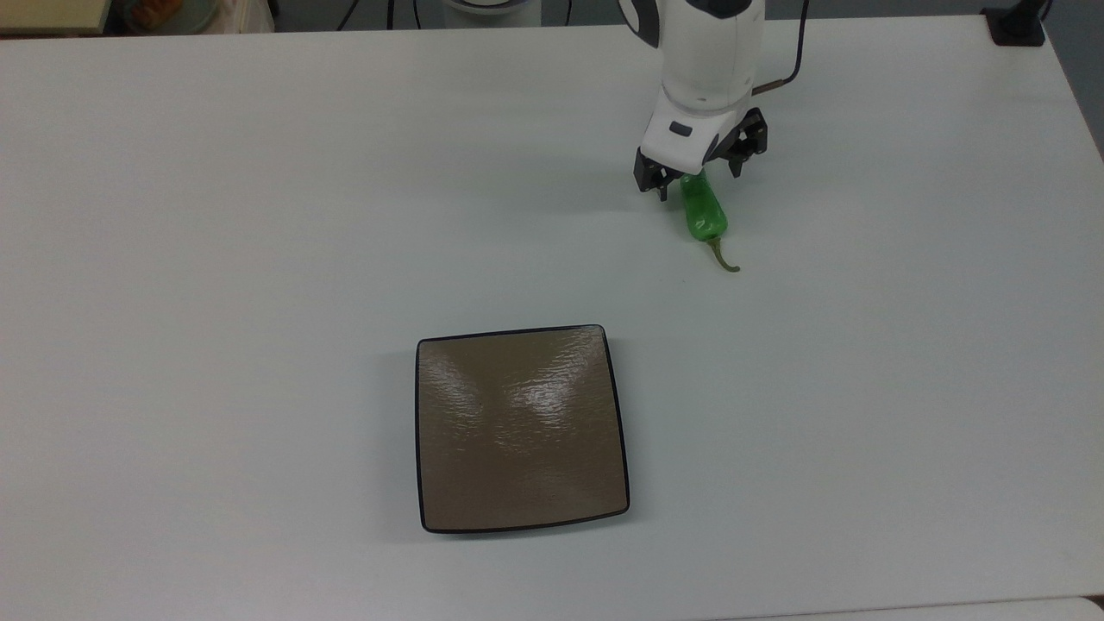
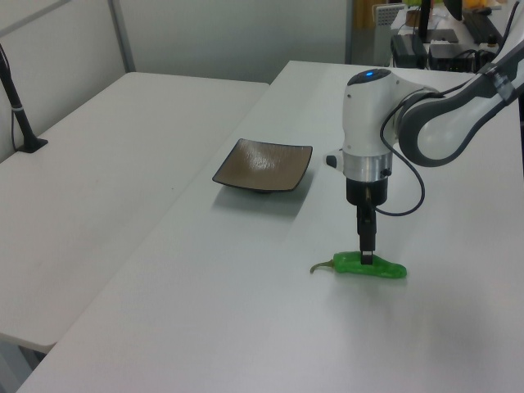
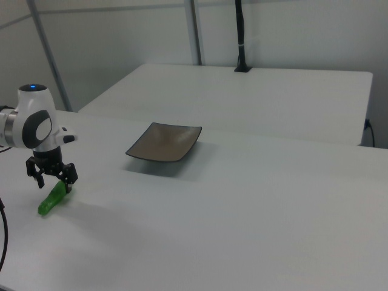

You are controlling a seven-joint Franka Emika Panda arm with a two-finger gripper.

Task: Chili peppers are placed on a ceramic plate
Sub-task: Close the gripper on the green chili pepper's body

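Gripper [image 1: 697, 184] straddles chili pepper [image 1: 705, 215], fingers apart (ceramic plate [image 1: 521, 429] bare).

We see a broad white desk [image 1: 259, 216] with a matte surface. Beside it stands a second white desk [image 2: 123, 131] — in the left view it lies on the left view's left, in the right view it sits behind. A black pole on a small black base [image 2: 20, 106] rises from that second desk, also visible in the right view [image 3: 240, 36]. Pale wall panels with grey metal uprights [image 3: 45, 54] stand behind. Black cables [image 1: 392, 13] hang at the top view's upper edge.
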